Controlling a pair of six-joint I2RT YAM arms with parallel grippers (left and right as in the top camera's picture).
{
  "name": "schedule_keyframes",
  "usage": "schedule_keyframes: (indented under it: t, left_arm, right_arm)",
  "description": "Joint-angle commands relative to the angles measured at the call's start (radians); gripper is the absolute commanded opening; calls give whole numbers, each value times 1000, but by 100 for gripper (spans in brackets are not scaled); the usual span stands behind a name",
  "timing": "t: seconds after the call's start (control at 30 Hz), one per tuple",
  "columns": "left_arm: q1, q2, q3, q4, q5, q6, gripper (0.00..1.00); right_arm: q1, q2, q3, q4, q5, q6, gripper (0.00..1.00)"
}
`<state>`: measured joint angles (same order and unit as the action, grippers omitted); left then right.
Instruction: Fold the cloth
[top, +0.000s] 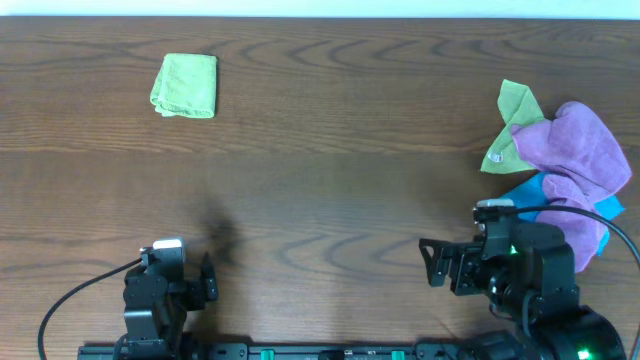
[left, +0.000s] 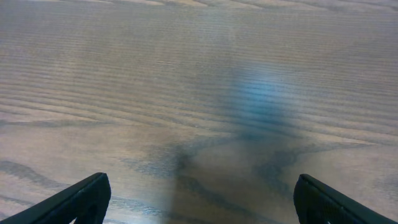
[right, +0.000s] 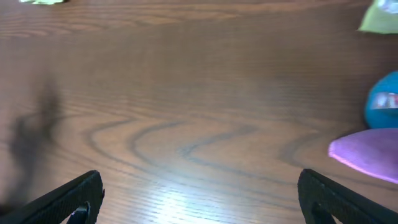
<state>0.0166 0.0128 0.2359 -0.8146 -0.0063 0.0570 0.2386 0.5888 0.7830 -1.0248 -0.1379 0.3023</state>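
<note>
The cloth (top: 185, 85) is lime-green and lies folded into a small rectangle at the far left of the wooden table (top: 330, 180). A sliver of it shows at the top edge of the right wrist view (right: 40, 2). My left gripper (top: 208, 278) is open and empty near the front edge, far from the cloth; its wrist view (left: 199, 199) shows only bare wood between the fingers. My right gripper (top: 432, 262) is open and empty at the front right, and bare wood lies between its fingers in its wrist view (right: 199, 196).
At the right edge lies a heap: another lime-green cloth with a small white tag (top: 510, 125), purple cloths (top: 580, 160) and a blue cloth (top: 545, 195). In the right wrist view the heap shows as green (right: 379, 18), blue (right: 382, 102) and purple (right: 367, 152).
</note>
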Motion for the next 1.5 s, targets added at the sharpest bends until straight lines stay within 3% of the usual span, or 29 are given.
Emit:
schedule_keyframes:
  t: [0.0,0.13,0.57,1.47]
  left_arm:
    - [-5,-9,-11,-48,-12,29,95]
    - [-5,-9,-11,-48,-12,29,95]
    - [-5,-9,-11,-48,-12,29,95]
    - [-5,-9,-11,-48,-12,29,95]
  right_arm:
    - [-17,-39,-27,27,95,-76,99]
    - [-23,-127,-119,108,143,-182,99]
    - [-171,-452,-454,233,186,-304,99]
    - [-275,-584,-608,241,187,-332,99]
